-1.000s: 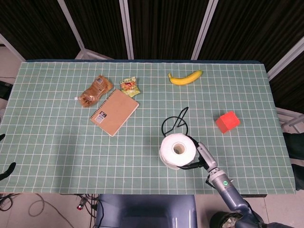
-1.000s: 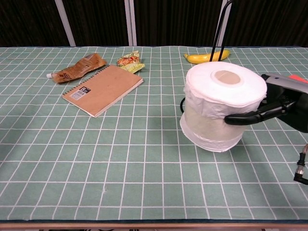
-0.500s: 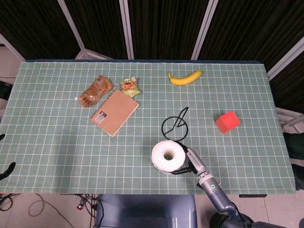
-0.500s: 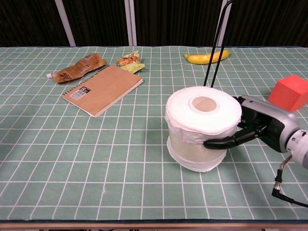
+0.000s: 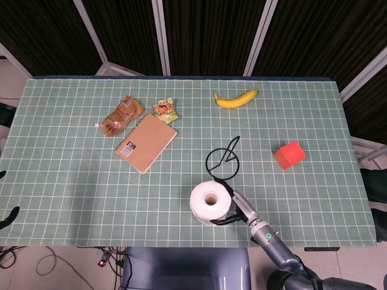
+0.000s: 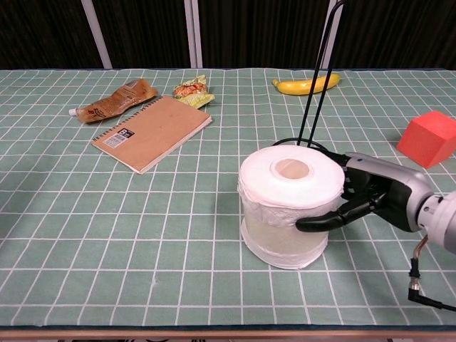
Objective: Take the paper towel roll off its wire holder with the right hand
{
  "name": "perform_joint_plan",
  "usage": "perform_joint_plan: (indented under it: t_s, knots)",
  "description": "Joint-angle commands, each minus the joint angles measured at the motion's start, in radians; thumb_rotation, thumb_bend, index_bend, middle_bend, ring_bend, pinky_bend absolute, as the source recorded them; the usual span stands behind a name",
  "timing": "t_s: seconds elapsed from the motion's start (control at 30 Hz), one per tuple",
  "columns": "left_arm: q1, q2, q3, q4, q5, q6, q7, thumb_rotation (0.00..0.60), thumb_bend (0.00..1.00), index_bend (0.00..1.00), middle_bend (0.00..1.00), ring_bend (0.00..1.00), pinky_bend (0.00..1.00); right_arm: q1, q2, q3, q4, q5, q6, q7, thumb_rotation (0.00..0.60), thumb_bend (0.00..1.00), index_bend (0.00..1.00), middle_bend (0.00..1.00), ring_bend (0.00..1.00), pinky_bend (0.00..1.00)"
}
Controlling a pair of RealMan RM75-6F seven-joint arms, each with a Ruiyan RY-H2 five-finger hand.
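Observation:
The white paper towel roll stands upright on the green gridded table, near its front edge, clear of the holder. My right hand grips its right side, dark fingers wrapped round the front. The black wire holder stands bare just behind the roll, its ring base on the table and its upright rod rising beside the roll. My left hand shows only at the far left edge of the head view.
A red cube sits to the right of the holder. A banana lies at the back. A brown notebook, a snack packet and a brown pouch lie at the back left.
My right hand has carried the roll down and leftward toward the table's front edge, away from the holder. The roll now rests on the table instead of hanging in the air.

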Motion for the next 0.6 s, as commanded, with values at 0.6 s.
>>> perform_joint_plan:
  t_s: [0.6]
  knots:
    - [-0.003, -0.009, 0.002, -0.003, 0.001, -0.003, 0.023, 0.600, 0.22, 0.15, 0.00, 0.00, 0.03, -0.280, 0.599, -0.130, -0.116, -0.352, 0.492, -0.124, 0.600, 0.00, 0.00, 0.00, 0.00, 0.00]
